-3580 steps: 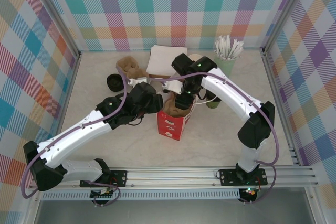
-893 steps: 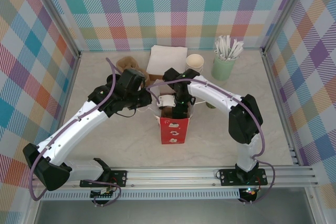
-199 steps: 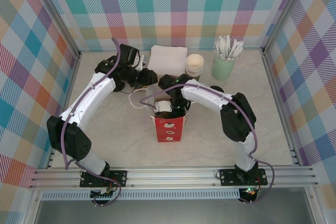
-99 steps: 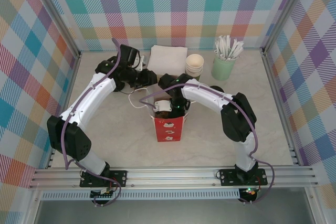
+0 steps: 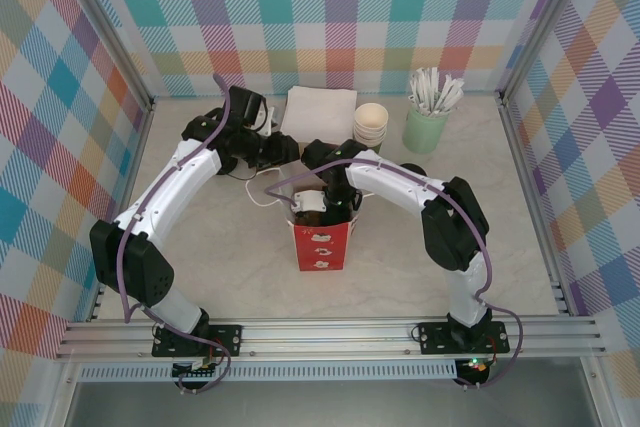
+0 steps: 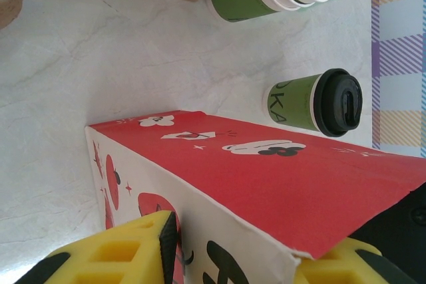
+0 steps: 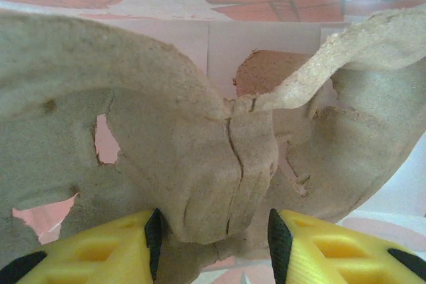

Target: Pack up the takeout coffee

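Your green paper coffee cup with the black lid (image 6: 303, 101) stands upright on the pale marbled table (image 5: 220, 247). It is to the right of the red printed paper bag (image 5: 320, 245) and well apart from it, toward the far right corner. From above, the cup (image 5: 413, 170) shows just beyond the right arm. Nothing is touching it.

Past it, along the far edge, are the stack of green paper cups (image 5: 370, 125) and the pale-green holder of white sticks (image 5: 428, 127).

Your right gripper (image 7: 213, 231) is down in the mouth of the bag. Its pads stand apart on either side of the middle ridge of the brown moulded-pulp cup carrier (image 7: 200, 164), which sits inside the bag.

Your left gripper (image 6: 233, 244) hangs near the far edge, at the bag's left side and beside the white napkin stack (image 5: 320, 112). Its jaws are partly apart with the bag's upper edge between them, and it looks across at the bag's side.

The step in hand appears to be seating the carrier, and the coffee is not yet packed. Next you will likely need to:
- lift the right claw straight up so the carrier does not come with it;
- reach right and take the cup round its body, below the lid;
- keep the cup upright and lower it into one of the carrier's wells.

The left claw could steady the bag wall, since the bag looks light and may tip.
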Robot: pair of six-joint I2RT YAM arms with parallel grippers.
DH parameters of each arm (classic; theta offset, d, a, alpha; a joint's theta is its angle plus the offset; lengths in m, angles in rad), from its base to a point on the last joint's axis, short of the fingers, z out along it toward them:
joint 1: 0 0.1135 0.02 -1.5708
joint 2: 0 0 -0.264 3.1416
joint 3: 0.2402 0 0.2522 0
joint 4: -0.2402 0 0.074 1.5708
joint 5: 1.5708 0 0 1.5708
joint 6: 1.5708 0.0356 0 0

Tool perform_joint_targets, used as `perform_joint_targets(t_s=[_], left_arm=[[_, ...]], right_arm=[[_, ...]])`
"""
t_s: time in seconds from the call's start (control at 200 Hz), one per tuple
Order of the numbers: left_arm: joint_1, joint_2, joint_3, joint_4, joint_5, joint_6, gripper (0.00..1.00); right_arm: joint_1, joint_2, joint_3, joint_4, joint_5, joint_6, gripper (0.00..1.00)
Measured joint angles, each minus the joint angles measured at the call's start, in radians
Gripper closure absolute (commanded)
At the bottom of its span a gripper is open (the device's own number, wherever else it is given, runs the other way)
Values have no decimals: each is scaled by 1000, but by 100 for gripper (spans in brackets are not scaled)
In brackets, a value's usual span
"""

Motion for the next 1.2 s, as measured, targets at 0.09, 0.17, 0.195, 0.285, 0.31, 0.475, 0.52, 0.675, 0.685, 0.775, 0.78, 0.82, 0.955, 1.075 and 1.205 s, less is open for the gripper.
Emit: perform_joint_targets(t_s=[0.09,0.17,0.195,0.285,0.31,0.475,0.52,0.675,0.685,0.775,0.78,0.82,0.955,1.075,1.205], left_arm=[[0,0,-2,0,-1,0,65],[0,0,-4,4,-1,0,66],[0,0,-5,5,-1,-1,66],[0,0,-5,5,-2,-3,66],[0,0,-5,5,-2,-3,66],[0,0,-5,5,-9,-3,66],[0,0,-5,5,-9,-3,67],[-1,0,-7,6,-12,-3,67],[-1,0,-7,6,-12,-3,67],[-1,0,-7,13,-12,-3,67],[-1,0,-7,13,-12,-3,67],[-1,0,-8,13,-12,-3,67],[-1,0,-13,17,-14,-3,67],[-4,0,-13,19,-20,-3,67],[-6,0,-13,19,-20,-3,68]], right_arm=[[0,0,0,1,-1,0,55],[0,0,0,2,-5,0,59],[0,0,0,2,-7,0,61],[0,0,0,2,-11,1,65],[0,0,0,2,-12,0,66],[0,-17,0,2,-19,1,73],[-1,-26,0,2,-19,2,75],[-2,-58,0,0,-23,4,75],[-2,-59,0,-1,-23,4,75],[-2,-60,0,-1,-22,4,75],[-2,-60,0,-1,-23,4,75],[-2,-60,0,-2,-22,4,75],[-2,-60,0,-2,-22,4,75],[-2,-71,0,-2,-22,5,76],[-2,-93,0,-3,-22,5,77]])
